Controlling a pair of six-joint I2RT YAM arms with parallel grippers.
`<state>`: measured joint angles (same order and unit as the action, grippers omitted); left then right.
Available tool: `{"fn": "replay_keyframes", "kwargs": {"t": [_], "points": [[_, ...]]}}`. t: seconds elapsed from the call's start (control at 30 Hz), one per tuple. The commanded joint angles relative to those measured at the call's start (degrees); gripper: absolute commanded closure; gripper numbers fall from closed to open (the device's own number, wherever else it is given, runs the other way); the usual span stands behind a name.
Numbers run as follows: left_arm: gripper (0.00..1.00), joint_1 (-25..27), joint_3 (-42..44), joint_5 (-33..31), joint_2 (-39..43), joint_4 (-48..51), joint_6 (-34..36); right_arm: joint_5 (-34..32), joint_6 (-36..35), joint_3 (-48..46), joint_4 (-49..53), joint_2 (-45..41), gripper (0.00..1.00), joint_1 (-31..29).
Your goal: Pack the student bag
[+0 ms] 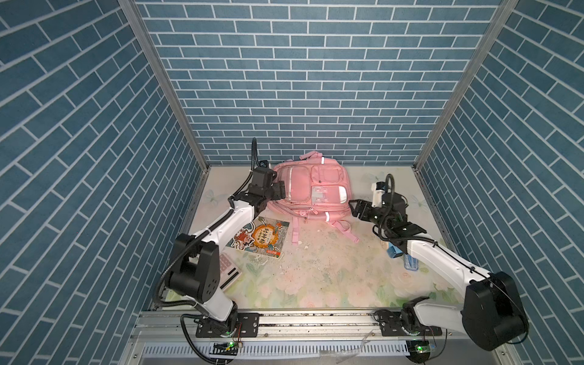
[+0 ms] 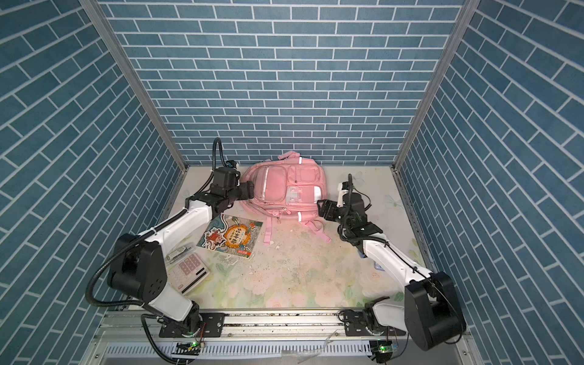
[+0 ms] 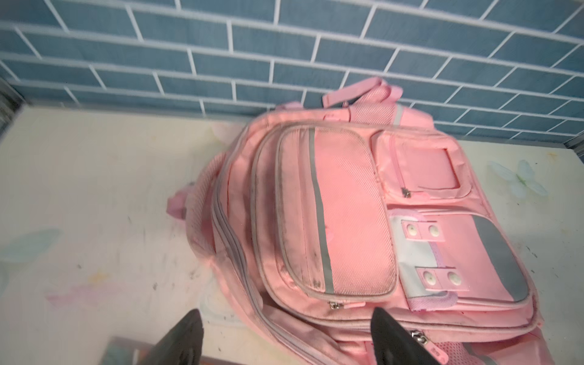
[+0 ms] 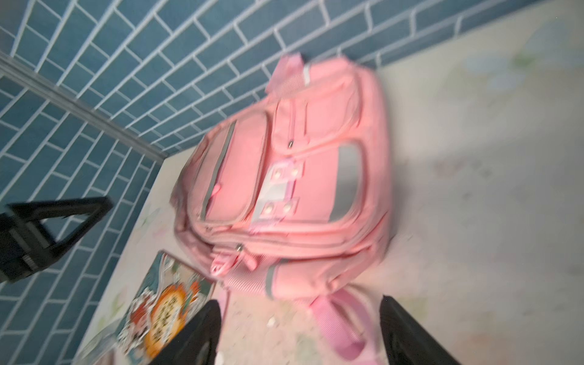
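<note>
Two black parallel grippers flanking a large soft pink fabric student bag with zipped front pockets, grey reflective strips and a clear window pocket. Student bag flat on its back at the far middle of the pale floral-print tabletop, pockets upward, top handle against the blue brick-pattern back wall, pink straps trailing toward the near edge. Visible pocket zips drawn closed.

Left gripper at the bag's left edge, jaws spread wide and holding nothing. Seen from the left wrist, both dark fingers well apart, straddling a corner of the bag. Contact with the fabric: cannot tell.

Right gripper just beside the bag's right near corner, jaws likewise wide apart and empty. Right wrist view blurred, with the fingers either side of a pink strap lying on the table; touching it or above it, not clear.

Thin colourful illustrated book flat on the table just in front of the bag's left near corner, one edge under the left arm. White calculator with pink keys nearer the front left, partly hidden by that arm's elbow. Small blue items under the right forearm, too hidden to name.
</note>
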<state>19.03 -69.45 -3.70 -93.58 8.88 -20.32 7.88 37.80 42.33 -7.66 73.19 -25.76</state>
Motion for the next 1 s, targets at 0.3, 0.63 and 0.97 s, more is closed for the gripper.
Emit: {"fn": "replay_keyframes", "kwargs": {"t": [0.3, 0.63, 0.97], "points": [[0.13, -6.0, -6.7, 8.1, -8.5, 3.4, -11.9, -0.2, 28.5, 0.7, -4.7, 13.5, 0.20, -8.7], [0.13, -12.0, -10.9, 10.8, -13.1, 4.5, -9.0, -2.7, 35.5, 3.0, -20.3, 23.7, 0.20, -10.4], [0.16, -12.4, -22.7, 10.3, -24.8, 10.9, -2.7, -4.7, 40.7, 3.3, -22.4, 28.5, 0.35, -10.2]]}}
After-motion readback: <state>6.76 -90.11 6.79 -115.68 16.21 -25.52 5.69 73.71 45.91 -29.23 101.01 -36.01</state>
